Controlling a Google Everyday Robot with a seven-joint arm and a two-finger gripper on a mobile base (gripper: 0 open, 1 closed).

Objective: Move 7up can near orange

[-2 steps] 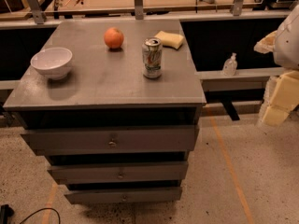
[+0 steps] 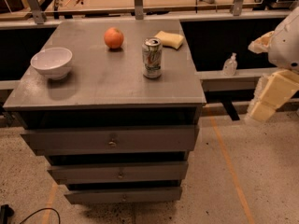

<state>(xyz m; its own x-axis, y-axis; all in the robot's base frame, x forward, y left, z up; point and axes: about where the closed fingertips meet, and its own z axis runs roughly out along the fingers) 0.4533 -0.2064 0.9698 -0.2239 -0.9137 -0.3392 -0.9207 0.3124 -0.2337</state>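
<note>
A grey desk with drawers, seen from above and in front. The can stands upright right of the desk's middle, a little toward the front, untouched. The orange sits to its left and a little further back, near the can but with a clear strip of bare top between them. A yellow sponge lies just behind the can (not to be confused with the fruit), and a white bowl rests well apart at the left edge. By this layout the task looks not yet begun: the can has to be grasped, carried the short way left and back, and set down beside the orange. The arm enters at the far right edge, off the desk and over the floor, its white body high and cream-coloured padded parts hanging below. The gripper is there, above desk height and well apart from the can. It holds nothing of the task, and its jaws are released. A reach left over the desk's right edge would be needed first.
</note>
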